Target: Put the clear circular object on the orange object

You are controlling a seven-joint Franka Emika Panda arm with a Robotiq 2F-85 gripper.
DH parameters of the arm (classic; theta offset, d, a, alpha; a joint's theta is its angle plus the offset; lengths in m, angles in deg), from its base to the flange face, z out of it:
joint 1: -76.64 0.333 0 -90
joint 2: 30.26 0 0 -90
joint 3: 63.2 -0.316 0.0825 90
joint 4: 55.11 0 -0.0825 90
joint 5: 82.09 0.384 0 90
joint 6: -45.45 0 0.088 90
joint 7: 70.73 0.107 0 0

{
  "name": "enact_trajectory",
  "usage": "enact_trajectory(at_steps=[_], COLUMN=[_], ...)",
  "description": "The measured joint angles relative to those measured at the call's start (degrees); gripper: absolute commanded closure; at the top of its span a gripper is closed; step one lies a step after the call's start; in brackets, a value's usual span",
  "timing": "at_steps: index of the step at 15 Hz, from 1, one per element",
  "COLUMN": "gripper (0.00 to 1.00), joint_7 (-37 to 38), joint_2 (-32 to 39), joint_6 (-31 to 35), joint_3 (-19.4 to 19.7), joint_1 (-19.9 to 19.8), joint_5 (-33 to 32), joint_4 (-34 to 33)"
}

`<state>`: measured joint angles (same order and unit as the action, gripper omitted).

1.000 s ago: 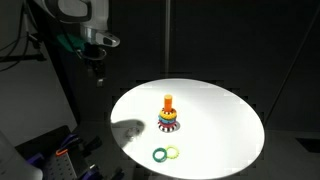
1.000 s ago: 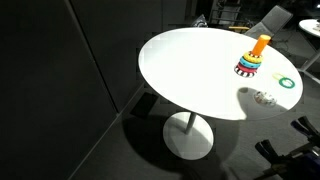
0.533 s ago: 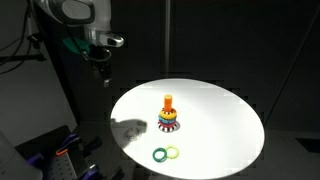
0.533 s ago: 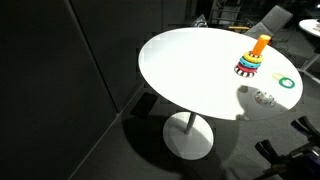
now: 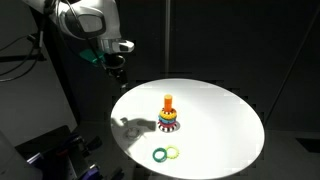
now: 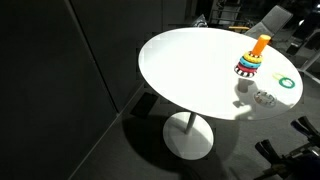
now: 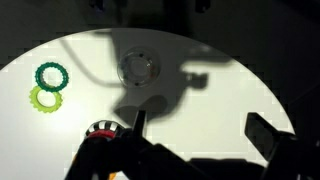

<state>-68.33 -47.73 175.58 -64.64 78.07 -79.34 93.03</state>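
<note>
Jaws spread and empty, the gripper [image 5: 117,72] hovers high — the clear ring [image 7: 138,68] lies on the surface [image 5: 220,110] at its 11 o'clock in the wrist view; best descend squarely, pinching one rim.

I am looking into a dark room where one strong light is falling from above onto the white table [image 5: 225,115]. The tabletop is glaring almost to blown-out white in both exterior views, while everything around it is sinking into near black. The arm's shadow [image 5: 128,128] is lying soft-edged on the tabletop. In the wrist view the gripper [image 7: 195,140] is showing only as dark, blurred shapes, its fingers wide apart. The clear circular object [image 7: 138,68] is reading as a faint grey ring inside that shadow. All the pictures are coming through coarse and low in detail.
</note>
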Motion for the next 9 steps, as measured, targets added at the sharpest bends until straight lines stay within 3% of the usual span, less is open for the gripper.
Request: enact_trajectory(at_steps=[4, 9], gripper=[0.00, 0.00], joint_7=[2.0, 4.3], joint_2=[4.3, 8.2], joint_6=[6.1, 9.0], joint_3=[0.0, 0.0], joint_1=[-1.4, -2.2], joint_5=[-3.1, -5.3], joint_4=[0.0, -0.2])
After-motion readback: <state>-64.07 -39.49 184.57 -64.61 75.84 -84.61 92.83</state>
